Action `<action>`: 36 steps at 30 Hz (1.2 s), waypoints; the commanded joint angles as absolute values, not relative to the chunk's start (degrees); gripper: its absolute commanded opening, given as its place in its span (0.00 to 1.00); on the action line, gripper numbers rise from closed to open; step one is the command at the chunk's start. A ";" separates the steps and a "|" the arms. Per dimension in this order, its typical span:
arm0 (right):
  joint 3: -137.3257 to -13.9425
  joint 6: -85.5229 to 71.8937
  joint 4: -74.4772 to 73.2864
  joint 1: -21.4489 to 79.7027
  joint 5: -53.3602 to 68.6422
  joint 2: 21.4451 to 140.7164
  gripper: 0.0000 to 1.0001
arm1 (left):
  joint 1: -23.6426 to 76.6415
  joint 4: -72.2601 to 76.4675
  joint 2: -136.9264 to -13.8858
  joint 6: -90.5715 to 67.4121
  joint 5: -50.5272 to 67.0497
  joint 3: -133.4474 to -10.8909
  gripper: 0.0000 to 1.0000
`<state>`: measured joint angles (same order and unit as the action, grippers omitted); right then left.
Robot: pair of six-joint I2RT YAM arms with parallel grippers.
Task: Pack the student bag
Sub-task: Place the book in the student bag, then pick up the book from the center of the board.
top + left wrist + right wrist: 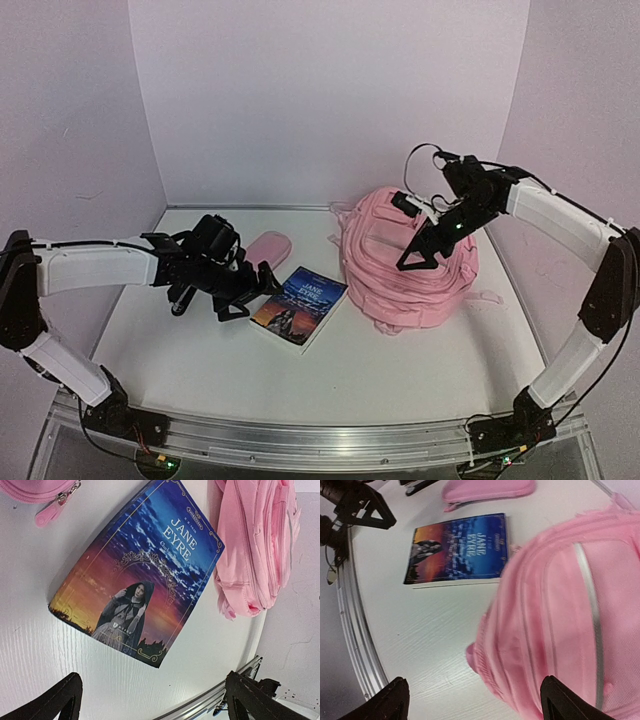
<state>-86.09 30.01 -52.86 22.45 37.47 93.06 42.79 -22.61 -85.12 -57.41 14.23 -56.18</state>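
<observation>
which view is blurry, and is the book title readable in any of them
left wrist: sharp, the title on the book reads clearly, though the edge of the table bows from lens distortion; right wrist: motion-blurred, the student bag smeared and the title soft but still legible; top external: evenly lit with a pinkish cast and soft shadows, the title small there.

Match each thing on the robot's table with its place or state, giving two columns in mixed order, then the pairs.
Things: 1 student bag; 2 book; 3 pink pouch; 4 right gripper.
Places or states: A lying flat, cover up; B open, above the bag; C resting at the right of the table; D beyond the book, left of the bag.
Pairs: 1-C; 2-A; 3-D; 4-B.
</observation>
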 commanded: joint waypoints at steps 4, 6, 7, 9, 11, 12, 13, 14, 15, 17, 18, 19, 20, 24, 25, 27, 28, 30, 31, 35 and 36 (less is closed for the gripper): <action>-87.72 28.14 -52.72 33.35 42.14 99.38 0.90 | 44.99 -17.54 -77.53 -66.59 7.64 -48.16 1.00; -87.80 28.93 -51.96 36.07 40.72 102.52 0.90 | 45.00 -17.07 -76.36 -67.37 6.33 -46.84 0.99; -88.66 28.75 -51.99 36.38 40.89 104.66 0.89 | 45.00 -17.45 -76.04 -66.97 5.42 -47.03 0.99; -89.96 27.85 -51.89 36.53 42.15 107.51 0.87 | 45.00 -18.65 -76.88 -64.76 3.84 -49.06 0.99; -90.16 27.28 -51.48 36.93 43.51 109.15 0.86 | 45.01 -20.10 -79.88 -61.16 3.12 -52.46 0.99; -90.03 26.86 -51.03 37.32 43.81 109.94 0.86 | 45.01 -21.90 -82.21 -58.81 3.14 -54.96 0.99; -90.00 26.40 -50.41 37.84 43.93 110.99 0.86 | 44.93 -23.10 -85.37 -56.57 3.31 -58.15 0.99; -90.12 25.68 -49.59 38.25 43.86 112.34 0.86 | 44.92 -24.74 -88.44 -54.42 3.78 -61.17 0.99; -90.27 24.82 -48.83 38.63 43.73 113.66 0.87 | 44.91 -26.27 -91.42 -52.49 4.28 -64.45 0.99; -91.38 22.91 -47.75 38.93 43.44 116.29 0.94 | 44.91 -28.94 -97.83 -50.07 5.21 -70.33 1.00; -92.12 21.88 -47.05 39.00 43.18 117.53 0.98 | 44.91 -30.28 -100.50 -48.95 5.45 -73.25 1.00; -92.83 20.67 -46.53 39.02 42.76 119.06 0.98 | 44.91 -31.36 -102.12 -48.29 5.45 -76.26 1.00; -93.77 19.68 -46.01 39.02 42.36 120.26 0.98 | 44.92 -32.56 -104.05 -47.50 5.41 -78.93 1.00; -95.33 16.11 -43.67 39.02 40.49 122.96 0.98 | 44.34 -33.55 -106.44 -46.10 4.39 -82.62 1.00; -95.17 15.16 -42.89 39.02 39.94 123.27 0.98 | 43.87 -33.55 -106.41 -46.15 4.21 -82.60 1.00; -94.60 12.94 -40.83 39.02 38.87 123.65 0.98 | 42.87 -33.84 -106.35 -46.24 4.13 -82.03 1.00; -94.26 11.79 -39.73 39.02 38.35 123.76 0.98 | 42.36 -34.00 -106.37 -46.16 4.25 -81.71 1.00; -93.71 9.41 -37.85 39.02 37.39 124.06 0.98 | 41.41 -34.20 -106.41 -45.96 4.89 -80.94 1.00; -93.76 8.52 -37.36 39.02 37.06 124.33 0.98 | 41.10 -34.19 -106.41 -45.78 5.32 -80.44 1.00; -94.78 6.20 -36.66 39.02 36.31 125.78 0.97 | 40.57 -33.65 -106.43 -44.93 7.33 -77.66 0.98; -95.27 5.86 -36.66 39.02 36.23 126.21 0.98 | 40.48 -33.17 -106.32 -44.97 7.73 -76.53 0.98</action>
<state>-93.18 9.60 -39.70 39.18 39.02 123.82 40.71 -32.99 -107.02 -46.62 6.06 -79.19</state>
